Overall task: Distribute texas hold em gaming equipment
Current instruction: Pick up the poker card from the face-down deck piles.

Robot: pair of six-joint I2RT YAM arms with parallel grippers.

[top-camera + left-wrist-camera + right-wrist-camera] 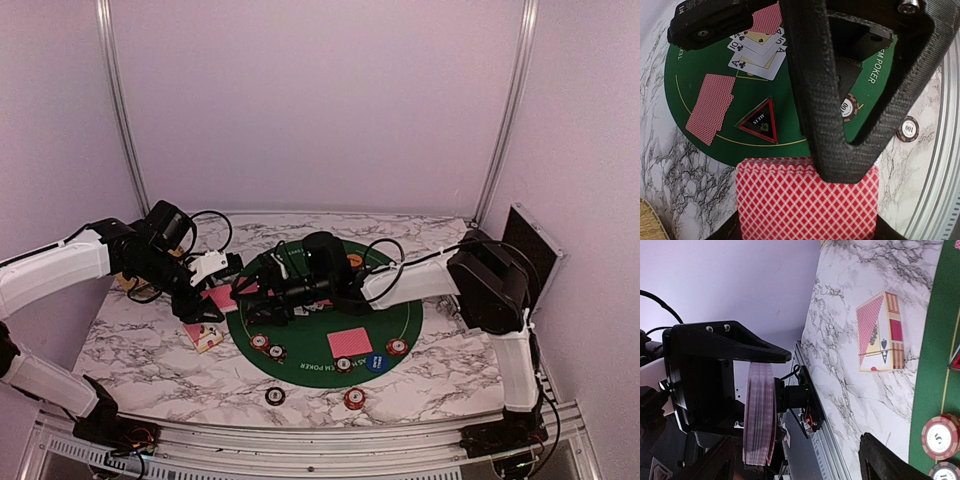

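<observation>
**Deck of playing cards (805, 200) held on edge at the left rim of the green mat (305, 345).**

The left gripper (213, 291) pinches the deck near one edge. The red-lattice back faces the left wrist camera, and only the thin side shows to the right wrist camera. The picture's edge cuts the deck off, so its long axis cannot be told. The right gripper (252, 290), just beside the deck over the mat, has its fingers spread with nothing between them. On the mat lie fanned face-up cards (757, 50), face-down cards (710, 107) whose long axis runs from the fan toward the mat's rim, and a triangular marker (760, 121) between these and the deck. A card box (880, 332) lies flat on the marble just outside the mat's left rim.
</observation>
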